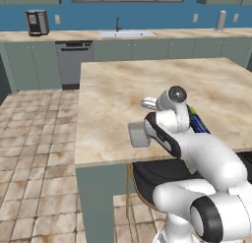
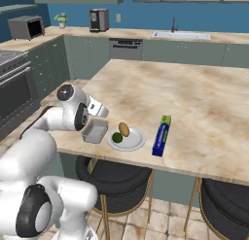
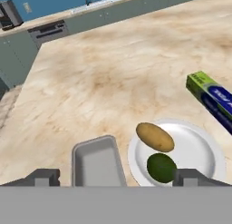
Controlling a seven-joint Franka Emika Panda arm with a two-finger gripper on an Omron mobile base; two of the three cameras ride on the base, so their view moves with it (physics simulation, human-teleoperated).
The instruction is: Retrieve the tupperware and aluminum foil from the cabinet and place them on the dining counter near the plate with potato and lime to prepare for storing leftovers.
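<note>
The tupperware (image 2: 95,130) lies flat on the dining worktop (image 2: 194,95), close to the near edge and just beside the white plate (image 2: 133,143), on the plate's left in the right base view. A brown potato (image 2: 124,129) and a green lime (image 2: 117,137) sit on that plate, the two touching or nearly so. On the plate's other side lies the aluminum foil (image 2: 162,135), its yellow-green end pointing away from the near edge, a little apart from the plate.

The end effector (image 3: 115,177) hovers over the tupperware with its jaws spread wide and nothing between them; one fingertip (image 3: 43,177) stands left of the container, the other over the plate's edge.

Beyond these things the marble top runs bare to its far edge and right side. Two black stools (image 2: 114,178) stand under the near edge.
</note>
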